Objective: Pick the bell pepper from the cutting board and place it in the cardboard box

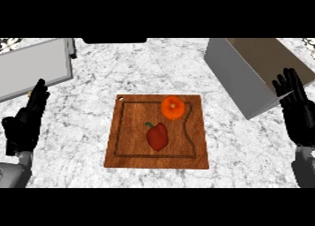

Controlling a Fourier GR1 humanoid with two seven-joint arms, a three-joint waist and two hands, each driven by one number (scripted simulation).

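A red bell pepper (158, 137) with a green stem lies near the middle of the wooden cutting board (130, 152). An orange round fruit (173, 107) sits at the board's far right corner. The cardboard box (264, 62), grey outside and brown inside, stands open at the far right. My right hand (299, 110) is open, fingers up, at the right edge, in front of the box's near corner. My left hand (24, 121) is open at the left edge, fingers up. Both hands are well apart from the pepper.
A grey flat tray or lid (29, 68) lies at the far left on the marbled counter (153, 66). A dark object (114, 40) shows at the top edge.
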